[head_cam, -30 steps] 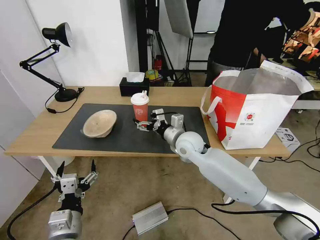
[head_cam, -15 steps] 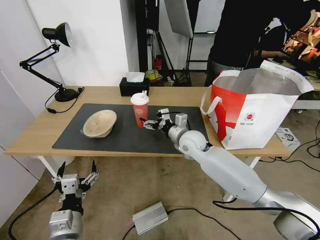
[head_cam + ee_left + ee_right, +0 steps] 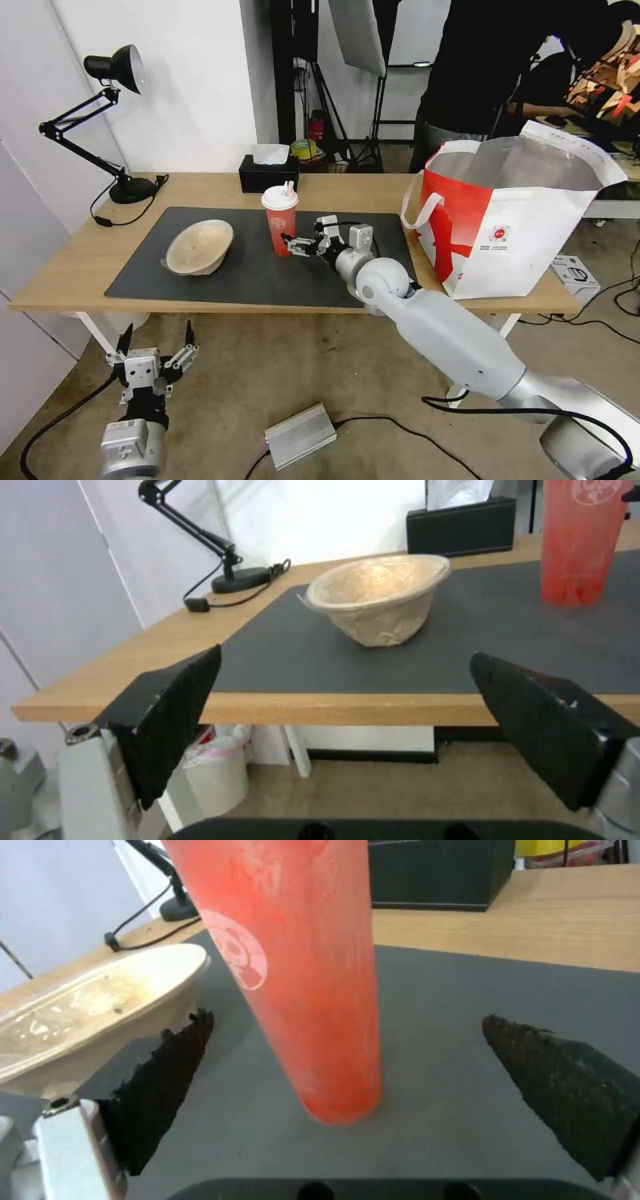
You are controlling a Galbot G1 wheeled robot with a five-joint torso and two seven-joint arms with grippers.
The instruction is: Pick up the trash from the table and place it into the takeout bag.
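A red drink cup [image 3: 279, 221] with a white lid stands upright on the dark grey mat [image 3: 267, 283] of the table [image 3: 200, 190]. My right gripper [image 3: 292, 245] is open just right of the cup's base. In the right wrist view the cup [image 3: 300, 965] stands a little ahead of the open right gripper [image 3: 347, 1017], untouched by either finger. A shallow tan bowl [image 3: 200, 247] lies tilted on the mat's left part and faces the open left gripper [image 3: 345, 655]. That left gripper [image 3: 153, 357] is held in front of the table's front edge. The takeout bag [image 3: 513, 220] stands open at the table's right end.
A black desk lamp [image 3: 113, 67] stands at the back left corner with its cord on the wood. A black tissue box [image 3: 269, 175] sits behind the cup. A silver box [image 3: 300, 437] and cables lie on the floor in front.
My right gripper has shifted from in front of the cup's base to its right side, still open. The cup, the bowl and the left arm have stayed put.
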